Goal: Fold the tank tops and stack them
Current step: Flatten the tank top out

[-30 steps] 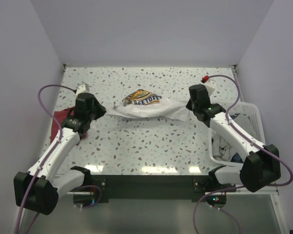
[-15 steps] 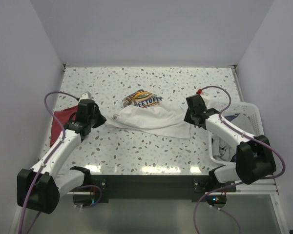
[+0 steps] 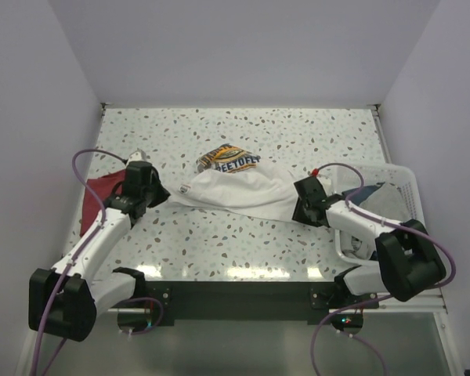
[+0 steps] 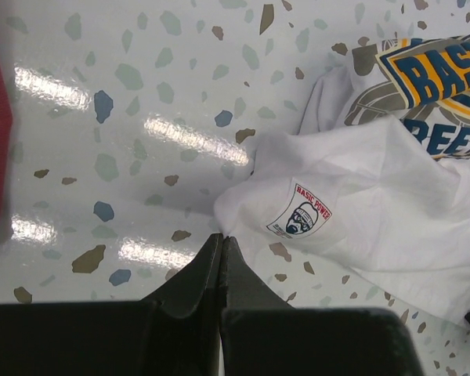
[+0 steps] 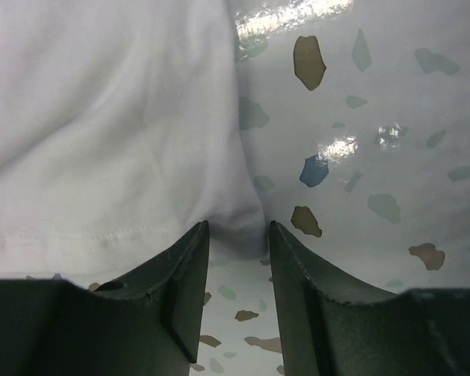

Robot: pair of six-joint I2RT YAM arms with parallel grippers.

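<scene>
I'm flattening the white printed cloth tank top (image 3: 247, 192); left gripper (image 4: 221, 239) jaws pinch its corner, right gripper (image 5: 236, 227) jaws parted; folding comes next.

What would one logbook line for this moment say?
white tank top spread on table | left gripper shut on its corner | right gripper open at its edge | dark red tank top far left
</scene>
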